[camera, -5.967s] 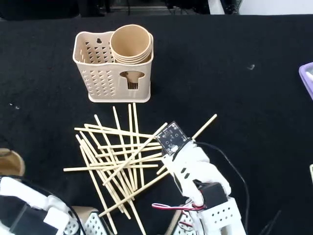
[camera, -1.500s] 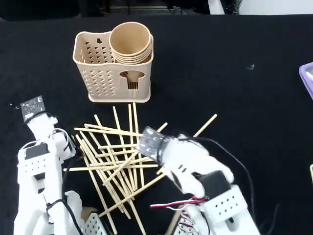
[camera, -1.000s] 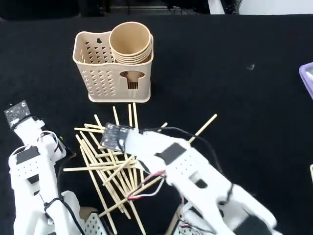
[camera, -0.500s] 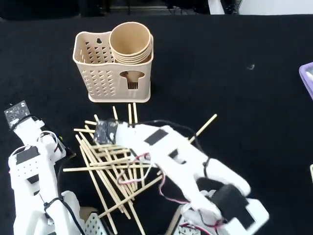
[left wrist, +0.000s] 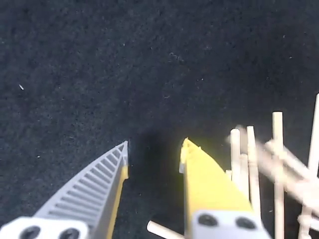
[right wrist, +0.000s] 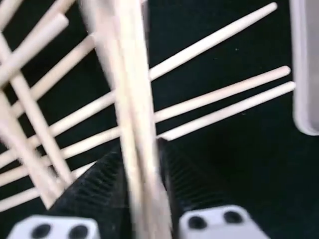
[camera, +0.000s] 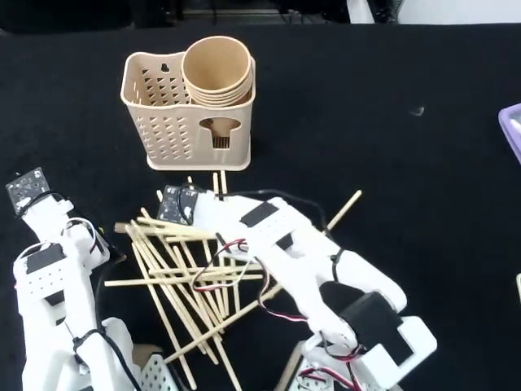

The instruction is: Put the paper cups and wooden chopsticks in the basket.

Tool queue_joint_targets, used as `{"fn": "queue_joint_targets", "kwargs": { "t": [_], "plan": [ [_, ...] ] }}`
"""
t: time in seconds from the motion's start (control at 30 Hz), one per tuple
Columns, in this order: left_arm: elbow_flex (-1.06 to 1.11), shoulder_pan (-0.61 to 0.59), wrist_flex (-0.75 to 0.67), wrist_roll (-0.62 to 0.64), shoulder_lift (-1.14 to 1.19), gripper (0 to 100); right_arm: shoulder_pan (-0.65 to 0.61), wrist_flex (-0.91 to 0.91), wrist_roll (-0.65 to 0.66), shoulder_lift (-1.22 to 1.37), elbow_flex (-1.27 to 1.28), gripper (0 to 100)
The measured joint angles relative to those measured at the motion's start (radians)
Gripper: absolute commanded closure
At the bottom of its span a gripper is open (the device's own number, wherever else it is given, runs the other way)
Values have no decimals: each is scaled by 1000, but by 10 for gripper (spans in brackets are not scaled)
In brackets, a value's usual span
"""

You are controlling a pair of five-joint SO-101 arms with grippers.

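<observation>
Clamping several wooden chopsticks [right wrist: 130, 74], the right pincer [right wrist: 142, 149] sits near the basket [camera: 175, 134], which holds the stacked paper cups [camera: 217, 69]. The left pincer [left wrist: 152, 152] gapes open over the tabletop [camera: 391, 163] beside them.

Black table [camera: 391, 163]; beige basket [camera: 175, 134], dotted with holes; tan cups [camera: 216, 69]; pale wood chopsticks [camera: 146, 281]. Left gripper [left wrist: 154, 144]: grey and ribbed one side, yellow the other. Right gripper [right wrist: 139, 154] black, ribbed. Purple tray [camera: 513, 126] at 3 o'clock.
</observation>
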Motion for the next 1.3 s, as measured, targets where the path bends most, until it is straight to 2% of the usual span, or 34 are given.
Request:
{"fn": "queue_joint_targets", "kwargs": {
  "t": [0.2,0.5,0.67,0.87,0.97,1.07,1.2,1.3],
  "plan": [
    [0,0,0,0,0,823,20,15,0,-69,11,988],
    [0,0,0,0,0,823,52,241,2,-322,28,988],
    [0,0,0,0,0,823,186,258,74,-333,115,988],
    [0,0,0,0,0,823,473,261,207,-333,132,988],
    [0,0,0,0,0,823,566,264,226,-333,132,988],
    [0,0,0,0,0,823,594,287,229,-333,129,988],
    [0,0,0,0,0,823,605,408,229,-336,54,988],
    [0,0,0,0,0,823,549,520,199,-410,-14,988]
  ]
}}
